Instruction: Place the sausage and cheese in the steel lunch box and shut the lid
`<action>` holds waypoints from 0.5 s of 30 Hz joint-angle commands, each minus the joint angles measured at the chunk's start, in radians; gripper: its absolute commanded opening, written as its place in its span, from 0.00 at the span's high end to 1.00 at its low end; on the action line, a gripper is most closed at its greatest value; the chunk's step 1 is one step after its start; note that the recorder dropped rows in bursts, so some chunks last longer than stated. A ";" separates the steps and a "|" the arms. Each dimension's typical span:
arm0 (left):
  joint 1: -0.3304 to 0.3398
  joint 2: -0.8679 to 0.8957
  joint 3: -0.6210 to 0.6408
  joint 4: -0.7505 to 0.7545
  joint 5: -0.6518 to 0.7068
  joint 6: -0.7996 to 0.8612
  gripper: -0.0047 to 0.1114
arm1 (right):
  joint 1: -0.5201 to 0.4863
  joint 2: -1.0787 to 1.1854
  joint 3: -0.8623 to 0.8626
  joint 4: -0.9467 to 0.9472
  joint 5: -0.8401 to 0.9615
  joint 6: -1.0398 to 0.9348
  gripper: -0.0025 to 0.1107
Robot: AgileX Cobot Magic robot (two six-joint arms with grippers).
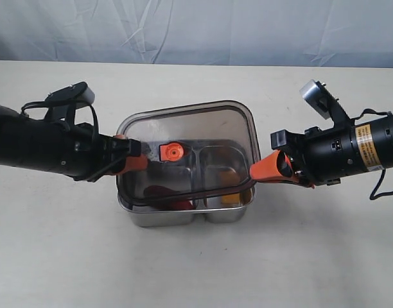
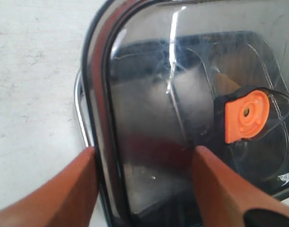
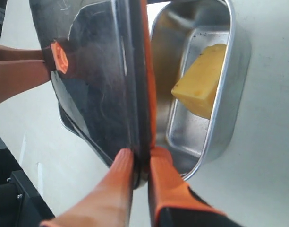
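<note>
Fingers (image 3: 120, 184) of R gripper (image 3: 140, 158) are pinching the lid (image 3: 97, 80) rim; L gripper (image 2: 142, 161) fingers are sitting spread astride the opposite edge. Lid's hanging tilted over steel lunch box (image 1: 183, 219), sausage (image 1: 182, 205) & cheese (image 3: 201, 80) inside. One-sided grip is risking slip/misseat.

We see the pale tabletop (image 1: 55, 256) steeply from above in the exterior view. Our left wrist camera looks close down on the dark smoky translucent lid (image 2: 149, 118); the right wrist camera sights close along its edge. All three share its orange round valve (image 1: 171, 153).
</note>
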 commanded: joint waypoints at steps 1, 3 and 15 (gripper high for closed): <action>-0.024 -0.033 -0.003 -0.013 0.121 0.002 0.49 | 0.014 -0.006 -0.007 0.036 -0.035 0.018 0.99; -0.024 -0.040 -0.003 -0.013 0.119 0.002 0.49 | 0.014 -0.006 -0.007 0.036 -0.028 0.020 0.99; -0.024 -0.043 -0.003 -0.002 0.119 0.002 0.49 | 0.014 -0.006 -0.007 0.036 -0.036 0.026 0.99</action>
